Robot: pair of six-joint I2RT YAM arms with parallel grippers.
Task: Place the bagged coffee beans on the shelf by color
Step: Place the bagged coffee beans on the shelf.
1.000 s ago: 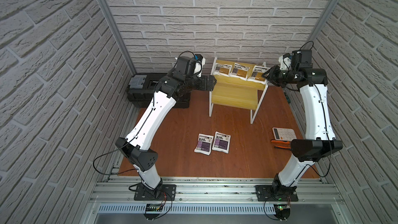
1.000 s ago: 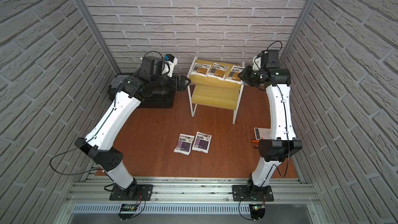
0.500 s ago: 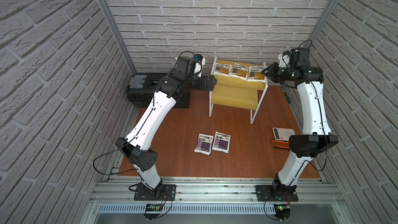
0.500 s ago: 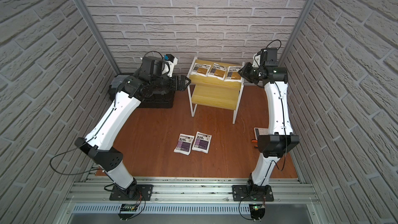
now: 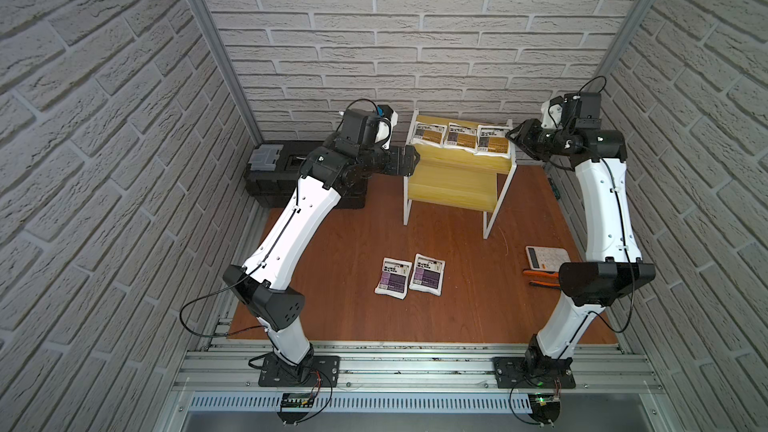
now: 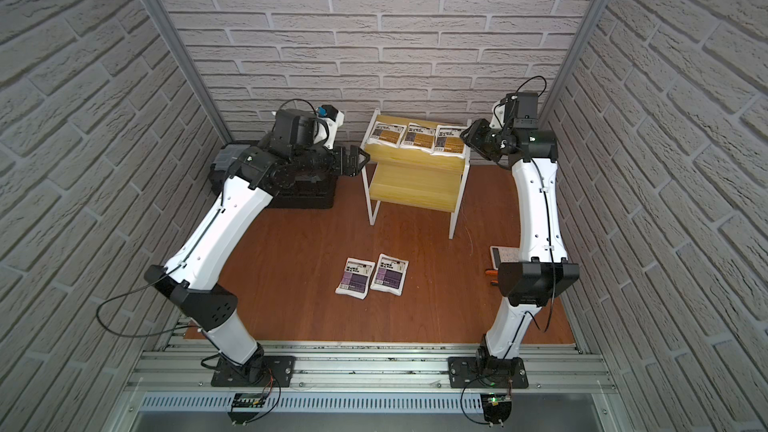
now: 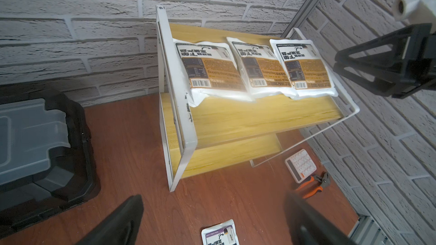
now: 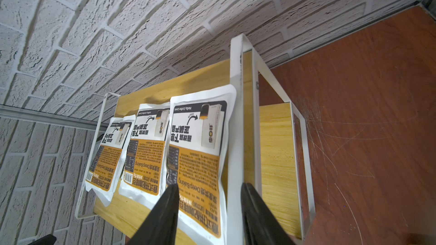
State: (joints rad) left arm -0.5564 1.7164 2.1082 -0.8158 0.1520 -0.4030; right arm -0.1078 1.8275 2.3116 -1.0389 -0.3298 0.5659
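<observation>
Three yellow bagged coffee beans (image 5: 429, 135) (image 5: 460, 137) (image 5: 493, 141) lie side by side on the top board of the shelf (image 5: 451, 184), shown in both top views. Two purple bags (image 5: 394, 278) (image 5: 428, 274) lie flat on the table in front of it. My right gripper (image 8: 209, 186) hovers at the shelf's right end, open and empty, over the edge of the nearest yellow bag (image 8: 198, 161) and the white frame. My left gripper (image 7: 213, 199) is open and empty beside the shelf's left end (image 5: 413, 160), with one purple bag (image 7: 220, 233) below it.
A black toolbox (image 5: 291, 172) with a grey latch stands left of the shelf, under my left arm. A white calculator (image 5: 544, 257) and orange pliers (image 5: 540, 278) lie at the right, near my right arm's elbow. Brick walls close in on three sides.
My right gripper has shifted slightly at the shelf's right end, and its elbow swayed a little. The left arm and the other bags have stayed nearly where they were, but the right-hand yellow bag has shifted left and straightened.
</observation>
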